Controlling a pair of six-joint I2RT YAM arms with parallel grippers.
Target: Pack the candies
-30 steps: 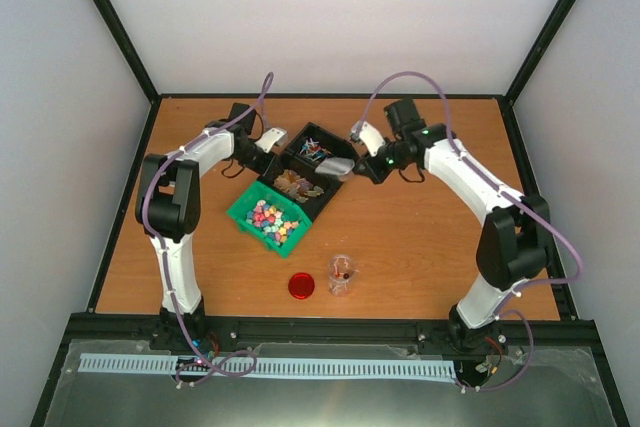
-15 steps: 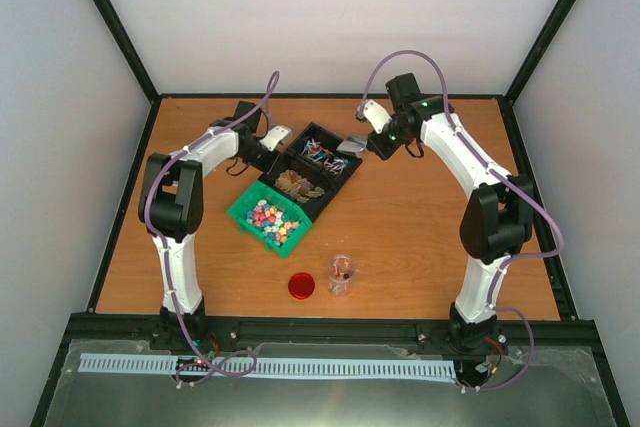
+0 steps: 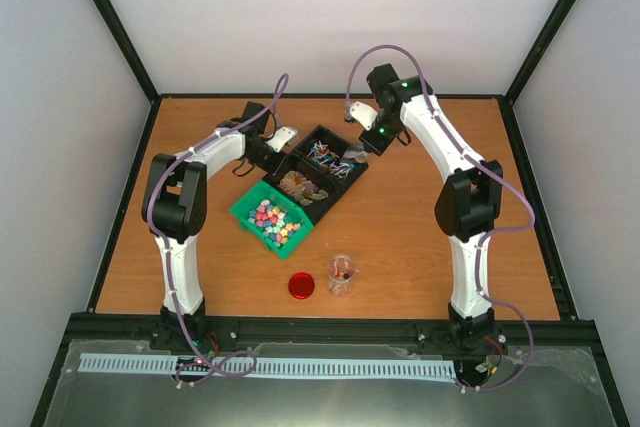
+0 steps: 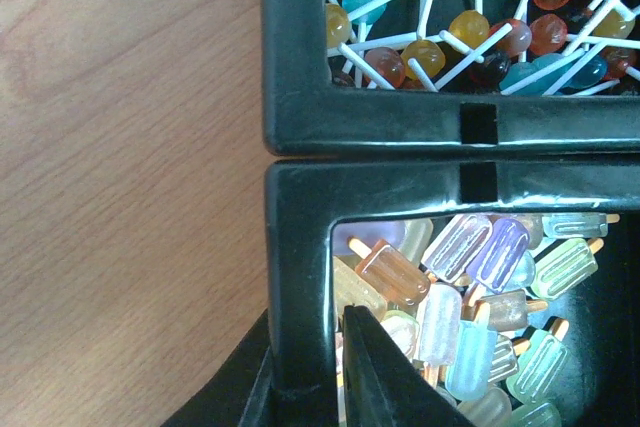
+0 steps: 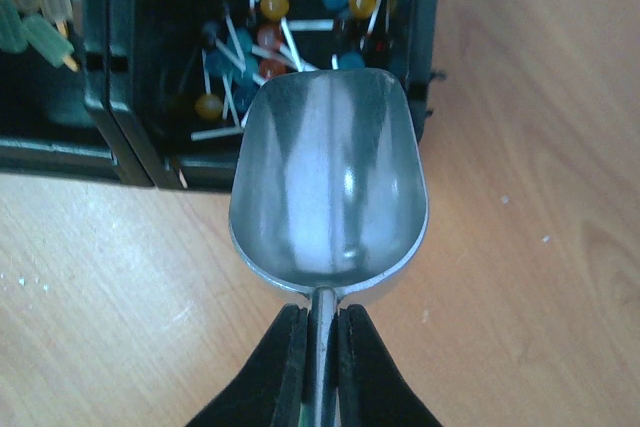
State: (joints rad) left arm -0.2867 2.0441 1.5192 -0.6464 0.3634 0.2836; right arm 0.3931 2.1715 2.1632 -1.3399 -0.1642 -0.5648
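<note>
**Candies unpacked, scoop empty**

Right hand is closed tight on the handle of the scoop. The scoop's bowl is bare and hangs over the near rim of the lollipop bin and the tabletop. Left hand straddles the wall of the ice-lolly bin, one finger outside and one inside. It is narrowed onto the wall, apparently to steady the bin.

Outward from there, the candies lie heaped in the green bin, just beside the ice-lolly bin and apart from both hands. The jar stands open near the front edge with only a speck or two inside, and its red lid lies beside it. By my reading, packing has hardly begun: scooping, filling and capping all remain.

Only the top view shows the candies, jar and lid. The wrist views best show the grips, the empty bowl and what the black bins hold.
</note>
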